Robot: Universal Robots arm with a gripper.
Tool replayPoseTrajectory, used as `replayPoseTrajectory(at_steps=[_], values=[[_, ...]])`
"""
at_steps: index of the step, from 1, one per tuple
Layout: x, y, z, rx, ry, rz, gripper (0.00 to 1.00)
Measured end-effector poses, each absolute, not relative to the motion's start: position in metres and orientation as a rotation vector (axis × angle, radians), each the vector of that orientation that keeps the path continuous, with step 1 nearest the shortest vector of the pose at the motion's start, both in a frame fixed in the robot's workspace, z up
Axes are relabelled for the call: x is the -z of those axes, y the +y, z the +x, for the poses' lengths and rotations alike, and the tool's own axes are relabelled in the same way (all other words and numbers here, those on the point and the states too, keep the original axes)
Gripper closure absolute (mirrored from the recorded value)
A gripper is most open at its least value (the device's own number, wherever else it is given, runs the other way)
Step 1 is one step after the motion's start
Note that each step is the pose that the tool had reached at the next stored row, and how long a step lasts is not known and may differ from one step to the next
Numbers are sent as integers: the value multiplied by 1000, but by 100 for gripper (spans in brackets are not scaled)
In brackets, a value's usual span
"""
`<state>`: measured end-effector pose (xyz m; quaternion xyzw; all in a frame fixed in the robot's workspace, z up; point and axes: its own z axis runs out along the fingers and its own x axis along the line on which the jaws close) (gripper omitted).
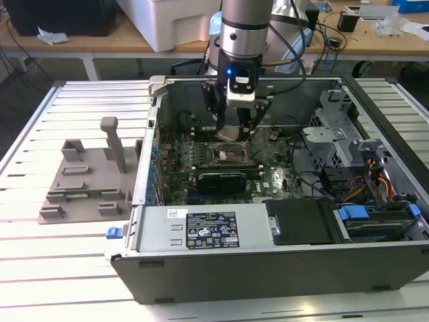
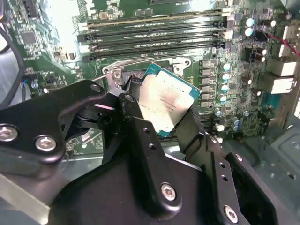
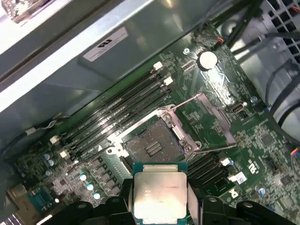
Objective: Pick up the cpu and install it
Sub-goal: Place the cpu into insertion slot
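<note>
The cpu (image 3: 158, 195) is a flat square chip with a silver-grey metal top and a green rim. My gripper (image 1: 234, 129) is shut on it, one black finger on each side; the same chip (image 2: 164, 104) shows between the fingers in the second wrist view. It hangs tilted a little above the motherboard, inside the open computer case (image 1: 268, 268). The socket (image 3: 154, 145) lies bare right beyond the chip, with its metal load frame (image 3: 208, 123) swung open to one side. In the exterior view the chip (image 1: 228, 132) hovers just over the socket (image 1: 231, 155).
Memory slots (image 3: 117, 112) run beside the socket. A dark expansion card (image 1: 221, 180) sits just in front of it, and a grey power supply (image 1: 221, 231) lies along the case's near wall. A grey fixture tray (image 1: 84, 181) rests on the table at the exterior view's left.
</note>
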<state>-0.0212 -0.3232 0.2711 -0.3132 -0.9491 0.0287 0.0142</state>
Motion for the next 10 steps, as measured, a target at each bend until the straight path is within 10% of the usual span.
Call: replayPoseTrajectory(at_steps=[10], values=[[-271,-323,-21,-112,-2896,-1142,46]])
